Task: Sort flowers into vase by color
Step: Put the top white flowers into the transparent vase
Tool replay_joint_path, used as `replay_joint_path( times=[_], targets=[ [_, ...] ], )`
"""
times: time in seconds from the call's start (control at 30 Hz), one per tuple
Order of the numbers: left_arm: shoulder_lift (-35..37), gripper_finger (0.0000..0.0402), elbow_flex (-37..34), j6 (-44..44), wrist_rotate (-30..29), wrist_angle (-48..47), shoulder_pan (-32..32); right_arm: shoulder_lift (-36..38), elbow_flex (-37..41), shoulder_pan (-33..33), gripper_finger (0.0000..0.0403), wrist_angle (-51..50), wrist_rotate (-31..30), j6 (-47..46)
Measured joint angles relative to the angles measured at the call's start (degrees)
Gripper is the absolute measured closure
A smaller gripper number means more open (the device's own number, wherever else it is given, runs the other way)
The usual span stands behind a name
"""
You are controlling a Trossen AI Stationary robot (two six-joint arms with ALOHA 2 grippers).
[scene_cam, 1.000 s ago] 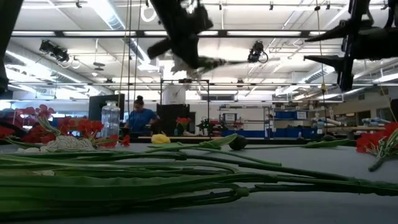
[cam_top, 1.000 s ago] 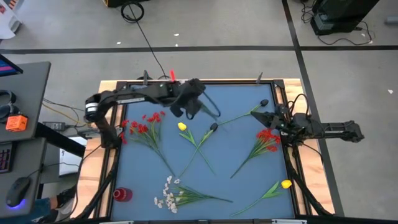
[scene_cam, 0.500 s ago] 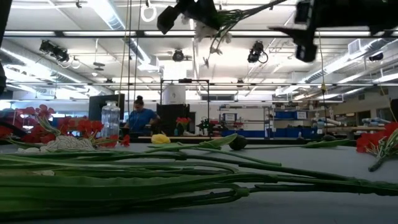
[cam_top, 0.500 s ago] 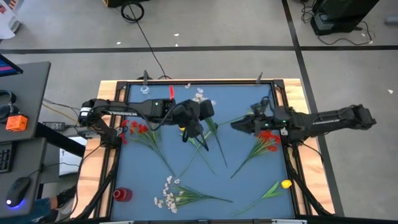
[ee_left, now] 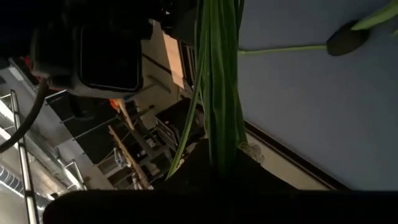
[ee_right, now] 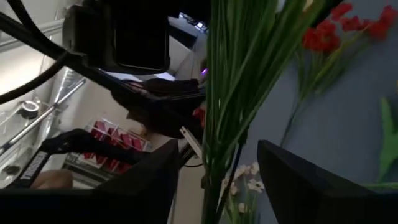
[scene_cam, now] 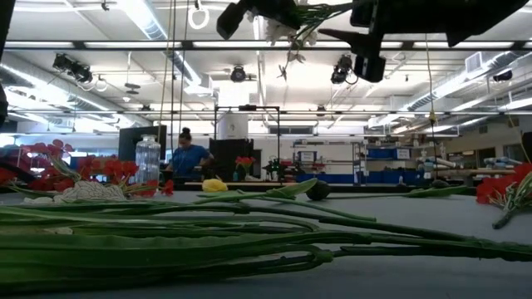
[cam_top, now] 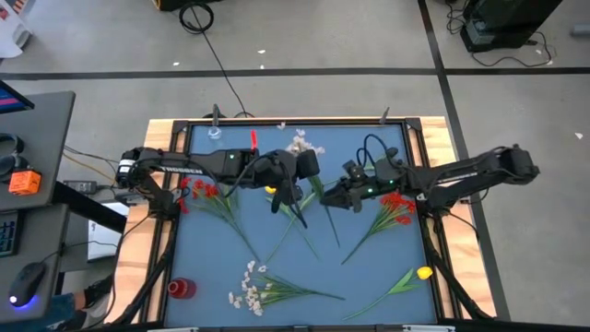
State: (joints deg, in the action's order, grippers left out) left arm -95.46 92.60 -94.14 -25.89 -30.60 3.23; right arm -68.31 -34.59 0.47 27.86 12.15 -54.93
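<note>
The left gripper (cam_top: 297,173) is clamped on the white-blossom sprig (cam_top: 313,189), lifted above the blue table (cam_top: 359,267) — the right gripper (cam_top: 334,195), fingers apart, flanks its stems just beside.

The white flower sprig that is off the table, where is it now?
In the high view, the white flower sprig is held above the table's far middle by the left tool, with the right tool open beside its stems.

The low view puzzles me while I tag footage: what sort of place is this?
Probably a robotics lab or workshop hall: ceiling light strips, shelving and a person beyond the table, cables on a concrete floor.
</note>
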Motion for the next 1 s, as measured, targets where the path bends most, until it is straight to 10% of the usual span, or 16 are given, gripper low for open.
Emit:
replay_joint_path(
  times=[0.33,0.73,1.0],
  targets=[
    [0.0,0.0361,0.0,8.0,0.2,1.9,0.0,-4.2,0.0,1.3,0.0382,2.8,3.0,2.2],
    [3.6,0.0131,0.0,65.2,-0.1,-1.6,-0.5,-1.8,0.1,4.1,0.0385,0.8,-22.4,12.3],
    [11.1,0.0039,0.0,94.4,9.8,-9.5,-5.4,2.9,0.1,4.7,0.0385,0.0,-39.3,22.1]
  ],
)
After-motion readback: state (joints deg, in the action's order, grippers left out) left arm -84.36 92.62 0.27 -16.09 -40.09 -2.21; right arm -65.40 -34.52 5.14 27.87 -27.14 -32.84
